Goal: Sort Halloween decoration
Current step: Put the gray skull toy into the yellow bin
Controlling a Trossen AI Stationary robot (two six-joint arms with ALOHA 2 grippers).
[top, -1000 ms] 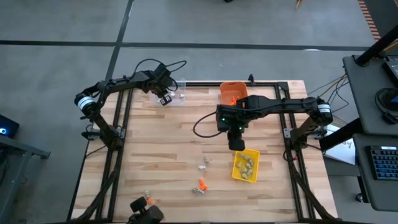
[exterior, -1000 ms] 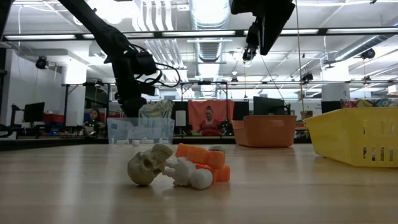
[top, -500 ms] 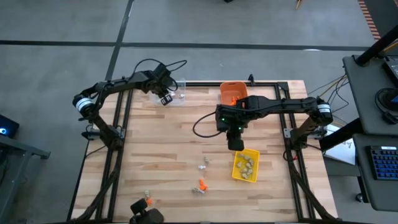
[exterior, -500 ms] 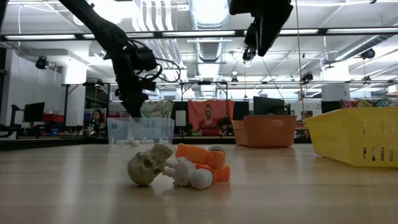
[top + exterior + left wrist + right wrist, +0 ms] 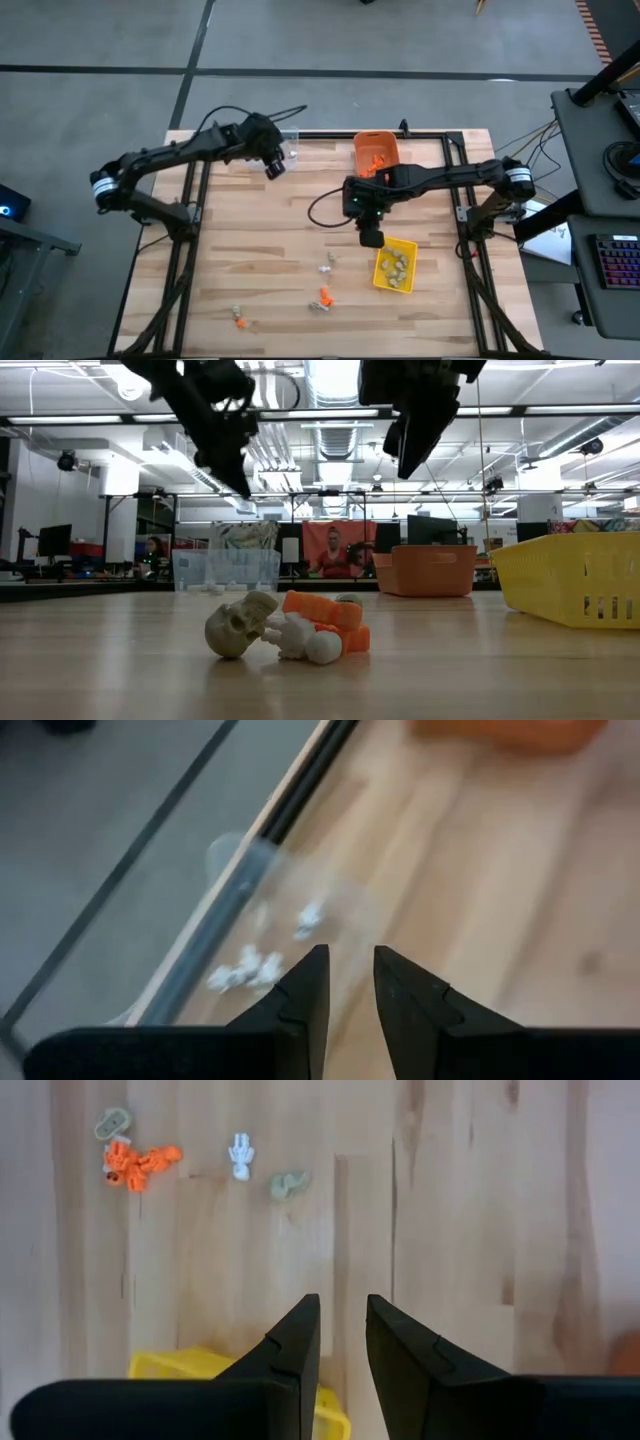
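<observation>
The Halloween decoration lies in small heaps on the wooden table: a tan skull (image 5: pixel 238 626) with an orange piece (image 5: pixel 325 614) and a white piece (image 5: pixel 312 646), and further trinkets (image 5: pixel 328 263), (image 5: pixel 322 298), (image 5: pixel 238 319). My left gripper (image 5: pixel 272 167) hangs above the table beside the clear bin (image 5: pixel 289 150). Its fingers (image 5: pixel 348 975) stand narrowly open with nothing between them. My right gripper (image 5: pixel 370 238) hovers at the far left corner of the yellow bin (image 5: pixel 396 266), also narrowly open (image 5: pixel 342 1330) and holding nothing.
White trinkets (image 5: pixel 250 965) lie in the clear bin. The orange bin (image 5: pixel 375 150) at the far edge holds orange pieces and the yellow bin holds tan ones. Loose orange (image 5: pixel 135 1162), white (image 5: pixel 241 1155) and tan (image 5: pixel 290 1182) pieces lie on open table ahead of my right gripper.
My left gripper has risen well clear of the clear bin and drawn a little away from it, toward the table's near side. My right gripper has come down a little beside the yellow bin. The trinkets on the table have stayed where they were.
</observation>
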